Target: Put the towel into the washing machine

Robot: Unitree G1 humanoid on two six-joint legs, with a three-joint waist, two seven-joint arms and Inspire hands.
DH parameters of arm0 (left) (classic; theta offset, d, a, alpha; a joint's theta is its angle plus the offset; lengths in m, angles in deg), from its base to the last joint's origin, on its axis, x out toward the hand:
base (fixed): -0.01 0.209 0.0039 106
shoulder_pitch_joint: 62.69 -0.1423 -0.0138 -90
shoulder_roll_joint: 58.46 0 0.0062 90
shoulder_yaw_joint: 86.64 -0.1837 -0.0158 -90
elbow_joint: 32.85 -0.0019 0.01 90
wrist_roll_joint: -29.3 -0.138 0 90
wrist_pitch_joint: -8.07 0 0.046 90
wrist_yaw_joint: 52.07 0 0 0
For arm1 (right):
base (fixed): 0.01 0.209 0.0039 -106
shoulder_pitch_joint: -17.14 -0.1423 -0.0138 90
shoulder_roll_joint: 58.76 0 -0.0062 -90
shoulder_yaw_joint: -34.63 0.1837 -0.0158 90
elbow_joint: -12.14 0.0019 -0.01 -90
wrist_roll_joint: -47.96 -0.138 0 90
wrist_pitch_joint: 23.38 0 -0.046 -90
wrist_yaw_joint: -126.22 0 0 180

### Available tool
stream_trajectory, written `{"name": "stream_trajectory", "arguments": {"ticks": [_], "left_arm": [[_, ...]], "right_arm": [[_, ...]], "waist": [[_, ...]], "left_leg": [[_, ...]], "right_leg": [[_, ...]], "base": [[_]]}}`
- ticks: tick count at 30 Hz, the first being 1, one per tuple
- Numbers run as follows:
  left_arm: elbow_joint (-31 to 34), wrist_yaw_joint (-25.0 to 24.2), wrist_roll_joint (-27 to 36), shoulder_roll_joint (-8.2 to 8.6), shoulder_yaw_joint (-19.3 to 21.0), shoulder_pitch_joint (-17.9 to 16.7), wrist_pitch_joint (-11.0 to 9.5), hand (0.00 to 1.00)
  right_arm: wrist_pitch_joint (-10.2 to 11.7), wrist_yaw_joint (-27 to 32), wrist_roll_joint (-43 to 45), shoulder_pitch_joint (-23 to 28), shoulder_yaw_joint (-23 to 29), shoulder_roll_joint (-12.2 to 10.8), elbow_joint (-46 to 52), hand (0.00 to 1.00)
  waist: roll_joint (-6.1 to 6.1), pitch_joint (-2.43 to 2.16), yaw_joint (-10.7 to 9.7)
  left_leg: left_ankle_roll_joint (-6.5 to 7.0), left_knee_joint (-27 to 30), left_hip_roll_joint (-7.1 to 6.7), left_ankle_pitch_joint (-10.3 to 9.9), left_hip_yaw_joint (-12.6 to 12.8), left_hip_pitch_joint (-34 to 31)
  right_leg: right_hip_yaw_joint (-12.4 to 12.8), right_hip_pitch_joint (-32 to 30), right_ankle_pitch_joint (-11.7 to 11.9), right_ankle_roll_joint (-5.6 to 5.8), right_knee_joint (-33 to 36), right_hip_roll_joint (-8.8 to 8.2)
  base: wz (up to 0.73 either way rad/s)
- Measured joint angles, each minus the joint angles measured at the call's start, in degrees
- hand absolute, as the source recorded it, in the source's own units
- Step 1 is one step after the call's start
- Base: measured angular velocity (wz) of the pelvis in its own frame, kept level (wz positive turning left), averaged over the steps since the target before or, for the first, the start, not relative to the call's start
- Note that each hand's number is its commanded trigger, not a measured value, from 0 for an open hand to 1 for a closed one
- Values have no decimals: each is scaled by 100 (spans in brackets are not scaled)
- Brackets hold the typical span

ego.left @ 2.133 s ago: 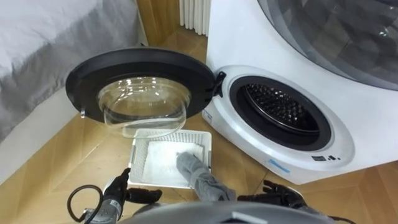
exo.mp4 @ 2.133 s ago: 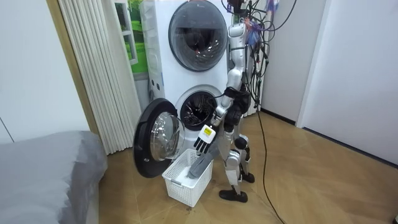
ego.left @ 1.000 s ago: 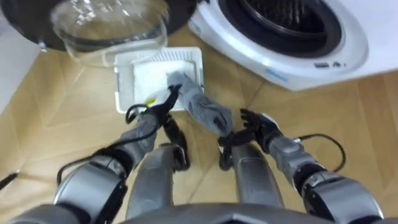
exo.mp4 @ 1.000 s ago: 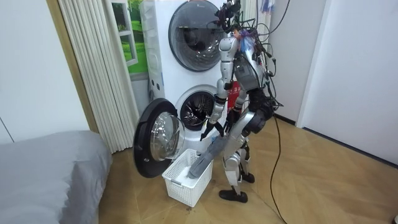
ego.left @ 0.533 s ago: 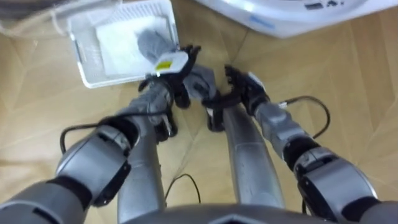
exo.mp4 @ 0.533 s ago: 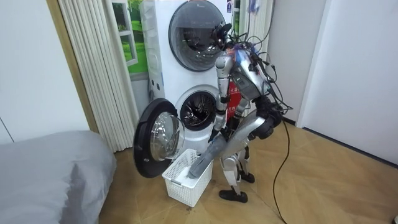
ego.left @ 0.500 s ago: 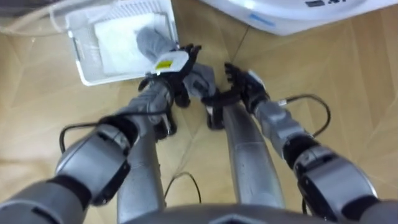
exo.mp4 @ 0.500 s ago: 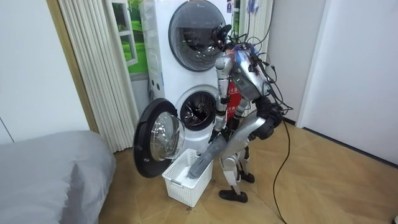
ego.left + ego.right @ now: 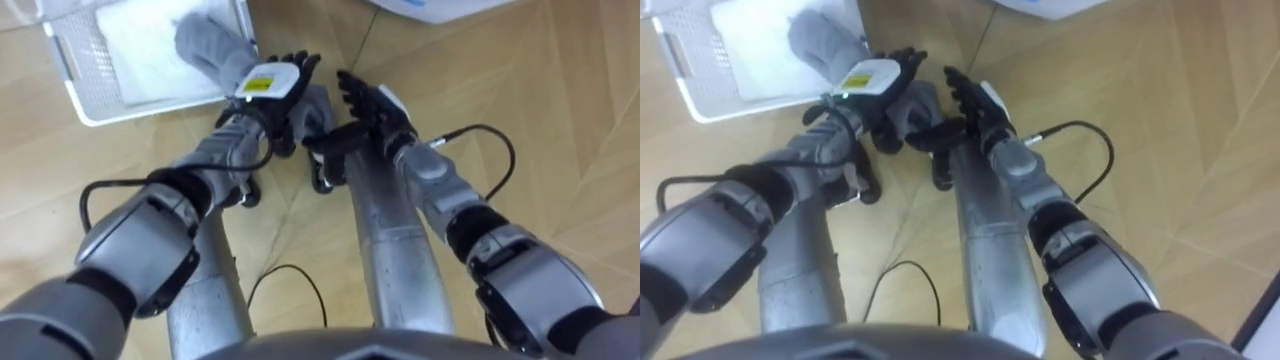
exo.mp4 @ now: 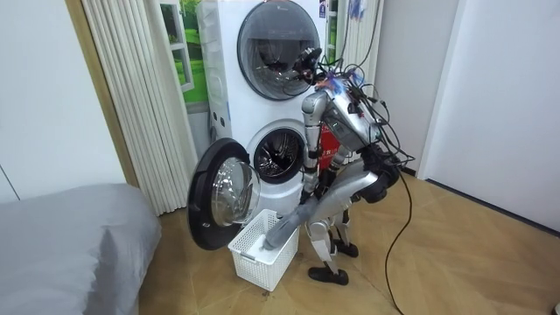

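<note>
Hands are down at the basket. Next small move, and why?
Likely curl the left hand onto the grey towel. The left hand is open at the end that drapes over the rim of the white basket, and neither hand grips it. The washing machine door is open, so only the grasp is lacking.

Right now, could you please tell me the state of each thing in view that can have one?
Washing machine door: swung open.
Upper machine's door: shut.
Basket: upright on the floor, white cloth lying flat inside.
Grey towel: draped over the basket's rim, not gripped.
Left hand: fingers open, over the towel.
Right hand: fingers open, holding nothing.
</note>
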Motion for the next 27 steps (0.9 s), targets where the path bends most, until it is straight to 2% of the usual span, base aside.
{"name": "stream_trajectory", "arguments": {"ticks": [6, 13, 20, 25, 27], "left_arm": [[-1, -385, 4, -90, -115, -9, 158, 100], [-46, -491, -44, -85, -227, -13, 239, 100], [-44, -564, -45, -56, -235, -272, 236, 100], [-40, -529, -46, -14, -405, -431, 228, 100], [-38, -422, -56, 67, -402, -491, 227, 100]], "right_arm": [[-1, 3, -369, -74, 3, -144, -1, 0], [-4, 3, -678, -36, -15, -192, -20, 0], [-1, -45, -635, 73, -108, -157, -263, 0], [0, -34, -702, 277, -145, -105, -270, 0], [-12, -40, -852, 368, -222, -94, -285, 0]], "waist": [[-7, -2, -134], [-5, -3, -114], [11, -15, -7], [79, -52, 203], [112, -66, 323]], "left_leg": [[-8, 23, -8, -5, -13, -16], [-13, 5, 1, -5, -49, -2], [-35, -267, -8, 4, -36, 427], [-40, -527, -33, 13, 21, 895], [-58, -680, -58, 23, 12, 1199]], "right_leg": [[-35, -6, -43, -27, 49, -35], [-80, 35, -43, -35, -1, -36], [-114, 471, -31, -33, -279, -57], [-111, 912, -28, -18, -504, -74], [-135, 1233, -24, -10, -679, -60]], "base": [[3], [0], [0], [0], [0]]}}
